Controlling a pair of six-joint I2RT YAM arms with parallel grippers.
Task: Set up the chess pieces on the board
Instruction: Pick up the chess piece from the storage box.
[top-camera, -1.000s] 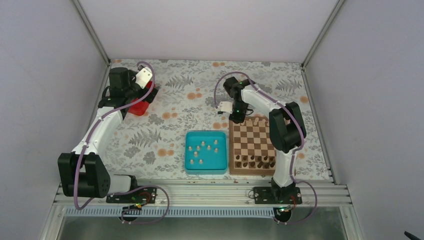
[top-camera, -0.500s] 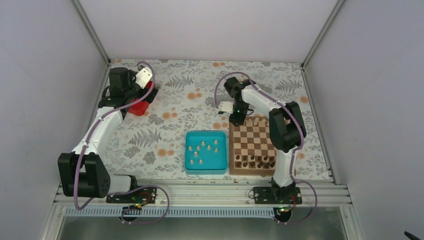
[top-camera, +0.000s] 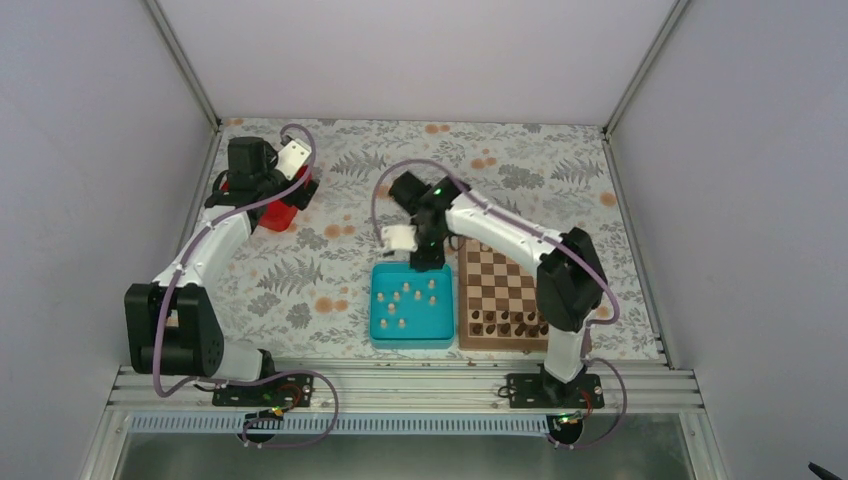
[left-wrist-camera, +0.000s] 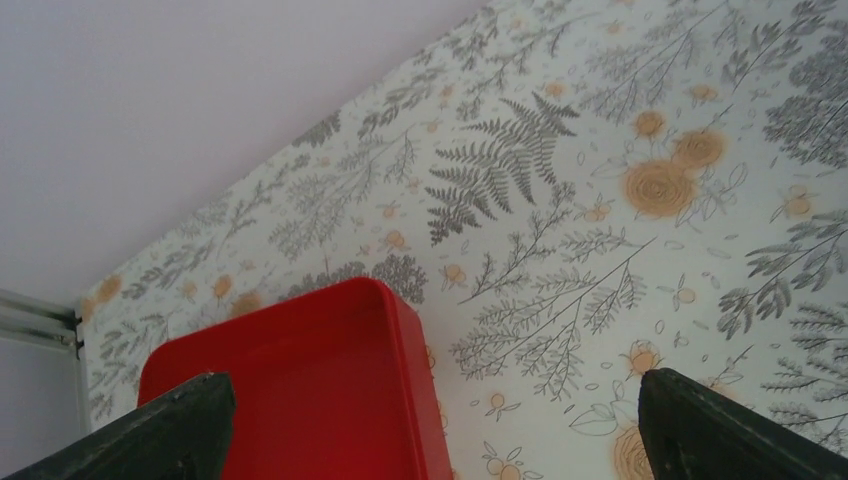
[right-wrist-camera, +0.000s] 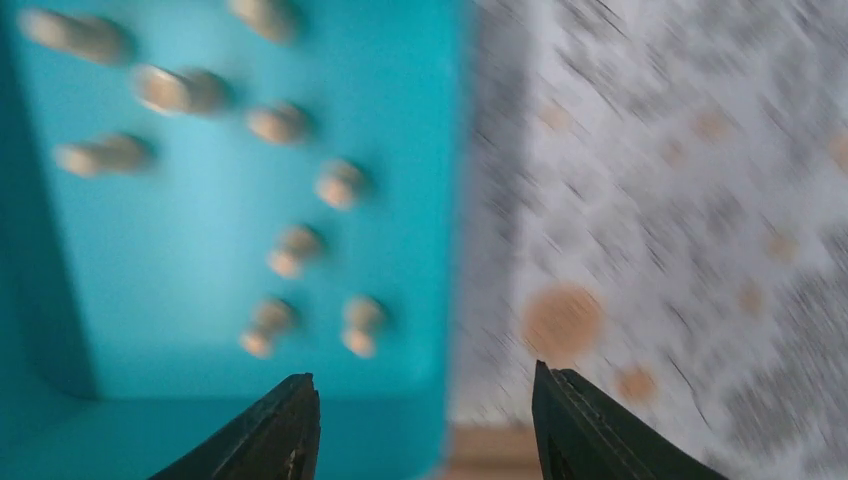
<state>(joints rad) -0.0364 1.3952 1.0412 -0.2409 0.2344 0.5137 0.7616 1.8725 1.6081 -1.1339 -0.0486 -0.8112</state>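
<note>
In the top view the right claw (top-camera: 428, 258) hangs over the upper edge of the teal tray (top-camera: 373, 300), which sits at centre frame, its right side just beside the board (top-camera: 505, 285). Its wrist view is blurred, yet the two dark fingers stand well apart at the bottom of the frame with nothing between them. The gap of the right claw (right-wrist-camera: 422, 385) lies over the tray's edge, where teal meets the flowered counter (right-wrist-camera: 680, 180). About ten pale chess pieces (top-camera: 408, 297) lie scattered on the tray floor, none of them touching the claw. In the wrist view they show as soft beige blobs (right-wrist-camera: 290, 250) in the left half, above the fingers. A row of dark chessmen (top-camera: 510, 322) stands along the board's lower edge, and the right arm crosses over its upper edge. At the upper left the left claw (top-camera: 288, 195) hovers by a red tray (top-camera: 272, 216). In its own view the left claw (left-wrist-camera: 432, 400) is spread wide and empty, with the red tray (left-wrist-camera: 300, 380) low between the fingers on the left.
</note>
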